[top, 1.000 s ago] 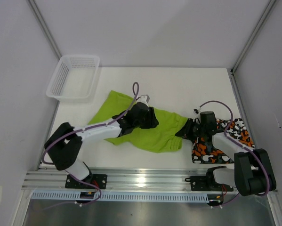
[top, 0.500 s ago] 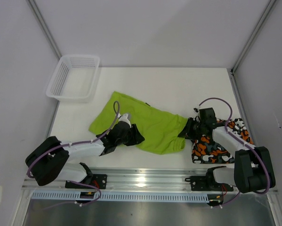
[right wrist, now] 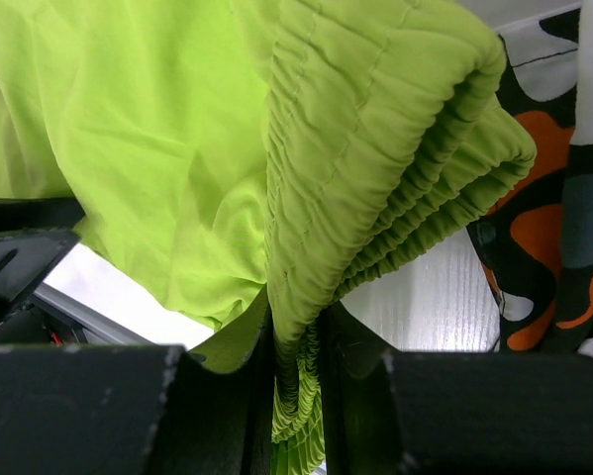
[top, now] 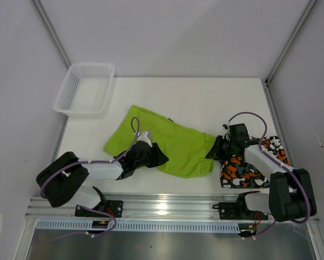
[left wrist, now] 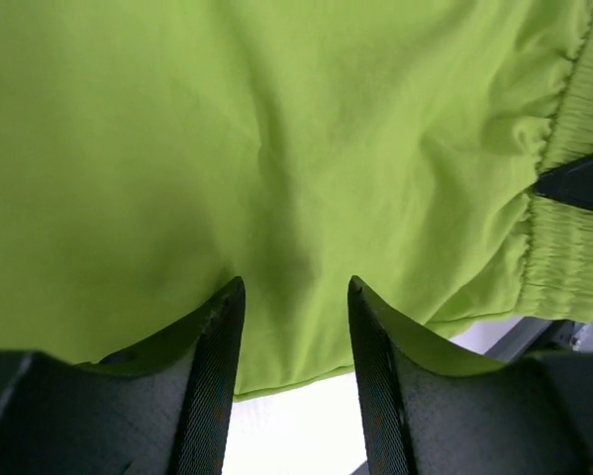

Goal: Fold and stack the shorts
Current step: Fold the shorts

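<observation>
The lime green shorts (top: 178,143) lie spread across the middle of the table. My right gripper (top: 213,151) is shut on their gathered elastic waistband (right wrist: 375,119) at the right end, the bunched cloth squeezed between its fingers (right wrist: 296,336). My left gripper (top: 157,157) sits low at the shorts' near edge. Its jaws stand open (left wrist: 294,289), with the green cloth (left wrist: 276,148) at the fingertips and bare white table between them. The camouflage shorts (top: 248,168) lie folded at the right, beside the right arm, and show in the right wrist view (right wrist: 563,198).
A white mesh basket (top: 83,89) stands at the table's far left corner. The aluminium rail with both arm bases (top: 162,206) runs along the near edge. White walls close in the table on three sides.
My left gripper has drawn back from over the middle of the green shorts to their near edge. The right gripper keeps its hold on the waistband and has barely moved.
</observation>
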You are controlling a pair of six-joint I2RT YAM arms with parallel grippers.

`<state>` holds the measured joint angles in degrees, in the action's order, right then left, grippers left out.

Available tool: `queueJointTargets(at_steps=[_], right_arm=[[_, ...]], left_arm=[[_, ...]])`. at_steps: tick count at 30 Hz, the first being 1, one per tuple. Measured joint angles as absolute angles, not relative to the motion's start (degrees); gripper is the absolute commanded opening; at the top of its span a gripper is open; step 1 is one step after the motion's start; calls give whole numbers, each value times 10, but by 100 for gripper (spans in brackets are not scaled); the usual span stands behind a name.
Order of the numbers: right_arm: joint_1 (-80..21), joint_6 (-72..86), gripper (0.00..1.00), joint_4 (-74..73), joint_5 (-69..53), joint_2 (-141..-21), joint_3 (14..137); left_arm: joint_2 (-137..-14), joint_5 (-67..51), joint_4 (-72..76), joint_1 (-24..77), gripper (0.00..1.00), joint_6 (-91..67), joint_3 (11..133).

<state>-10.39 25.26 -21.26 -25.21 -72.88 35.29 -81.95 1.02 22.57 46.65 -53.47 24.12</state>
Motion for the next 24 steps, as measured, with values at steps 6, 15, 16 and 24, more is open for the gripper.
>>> queueJointTargets(at_steps=[6,15,16,24], right_arm=[[-104,247,0,-218,-251,-729,354],[-109,248,0,-218,-253,-729,354],[-111,248,0,-218,-252,-729,354],[-127,253,0,-220,-250,-729,354]], left_arm=[[-752,16,164,466,52,-523,281],[-816,27,134,441,51,-492,442],[-832,26,135,431,51,-489,454],[-965,51,147,378,50,-480,503]])
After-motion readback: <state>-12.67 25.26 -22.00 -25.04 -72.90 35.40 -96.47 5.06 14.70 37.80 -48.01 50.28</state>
